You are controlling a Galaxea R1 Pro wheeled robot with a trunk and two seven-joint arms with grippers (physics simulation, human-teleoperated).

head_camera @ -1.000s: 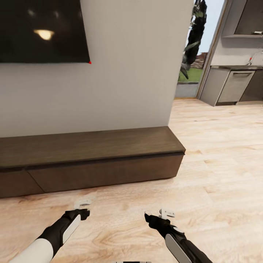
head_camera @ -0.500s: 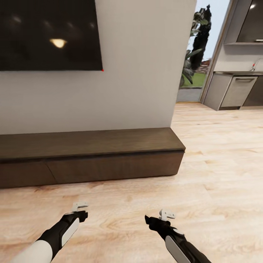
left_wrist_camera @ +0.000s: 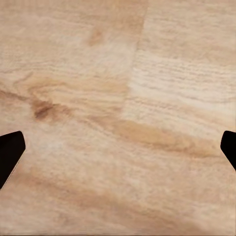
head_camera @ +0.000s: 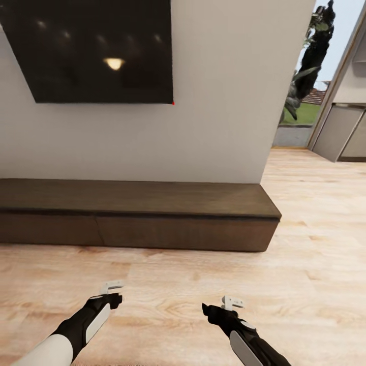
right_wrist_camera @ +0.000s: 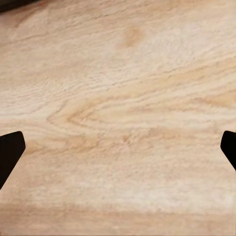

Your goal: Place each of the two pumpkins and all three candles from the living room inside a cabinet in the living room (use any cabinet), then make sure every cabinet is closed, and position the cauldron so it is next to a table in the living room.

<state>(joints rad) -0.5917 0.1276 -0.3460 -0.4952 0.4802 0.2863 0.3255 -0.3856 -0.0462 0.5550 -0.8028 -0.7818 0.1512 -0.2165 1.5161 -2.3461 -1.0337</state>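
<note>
Camera swung left, cabinet (head_camera: 137, 216) beyond both seemingly spread grippers.

Two black fingertips (right_wrist_camera: 11, 152) of the right gripper (right_wrist_camera: 118, 155) sit far apart, at 9 and 3 o'clock. Light wood floor (right_wrist_camera: 123, 98) lies between them.

Beneath your fingers (left_wrist_camera: 11, 150) the floor (head_camera: 178, 284) is pale, smooth wood with strong grain. Ahead of them, the cabinet (head_camera: 152, 213) looks dark matt wood, and the screen (head_camera: 101, 51) above is glossy black.
</note>
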